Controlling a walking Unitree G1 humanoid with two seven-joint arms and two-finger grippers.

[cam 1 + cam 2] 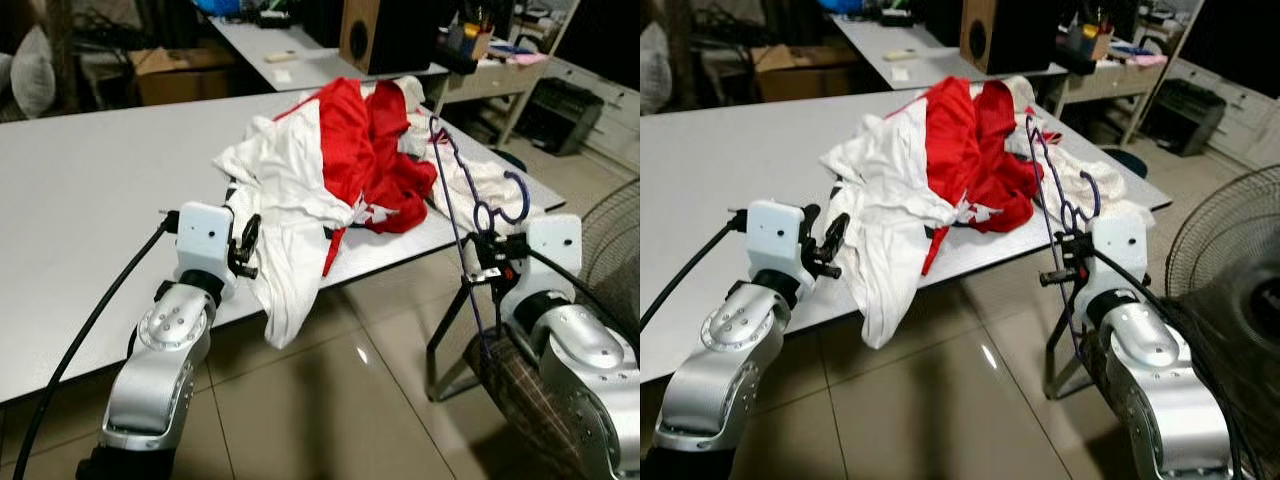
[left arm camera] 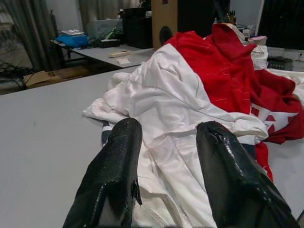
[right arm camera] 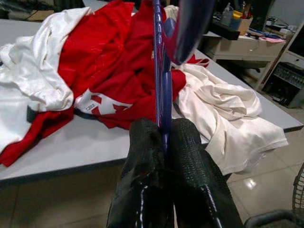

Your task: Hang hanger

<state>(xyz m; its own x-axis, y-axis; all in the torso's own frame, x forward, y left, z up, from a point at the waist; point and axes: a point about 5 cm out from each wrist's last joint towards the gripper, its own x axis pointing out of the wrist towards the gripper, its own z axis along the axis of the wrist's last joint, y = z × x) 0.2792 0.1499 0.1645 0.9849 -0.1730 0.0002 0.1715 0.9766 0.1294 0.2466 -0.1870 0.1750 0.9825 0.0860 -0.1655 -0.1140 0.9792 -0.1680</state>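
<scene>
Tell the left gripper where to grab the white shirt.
Grip the white shirt on the fold that hangs over the table edge, just ahead of the open left gripper. Come in level from the robot's side: that flap hangs free of the table and of the red garment, so the fingers can probably close around it without catching either.

Looking forward and down from head height in both eye views, taking in the grey table (image 1: pixel 90 200) edge, the heap of red and white clothes (image 1: pixel 340 150) and the tiled floor (image 1: pixel 330 400). Sitting low and close behind the left gripper (image 2: pixel 166 137), facing across the tabletop into the same clothes. Peering along the right gripper (image 3: pixel 164 142) from the table's edge, sharing that heap again.
</scene>
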